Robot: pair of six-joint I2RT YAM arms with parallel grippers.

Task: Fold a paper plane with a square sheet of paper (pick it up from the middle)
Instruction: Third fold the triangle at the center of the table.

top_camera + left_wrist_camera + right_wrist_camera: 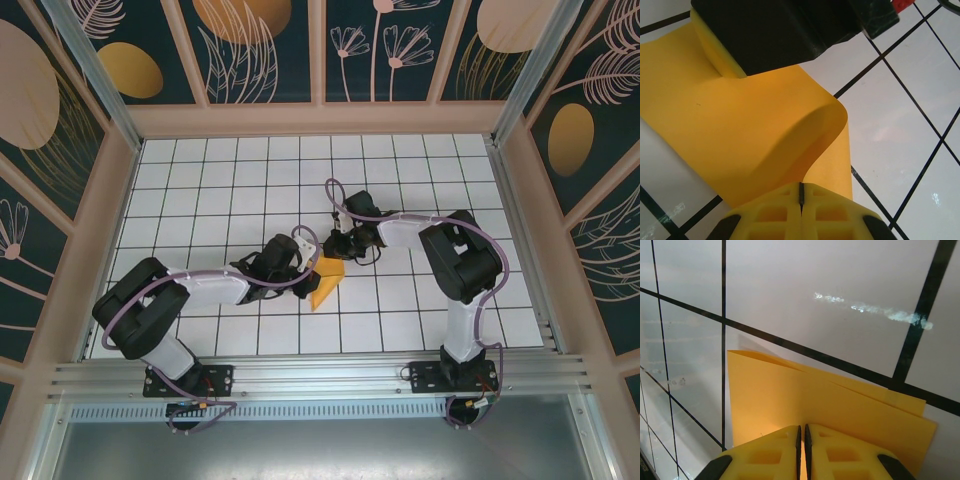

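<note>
Left gripper [801, 194] pinches the orange paper [326, 283]; right gripper is slightly open on top of it.
Left wrist: it curls over; right wrist: flat folded layers.

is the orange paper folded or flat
Folded over, not flat: the paper shows two stacked layers at the right gripper, and bends in a loose curl by the left gripper.

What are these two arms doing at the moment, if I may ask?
Both arms are working a thin bright-orange sheet of paper over the white gridded table. The left gripper is shut on one edge, the right gripper slightly open over doubled layers. Between them the paper bows in a loose curve; no plane shape yet.
</note>
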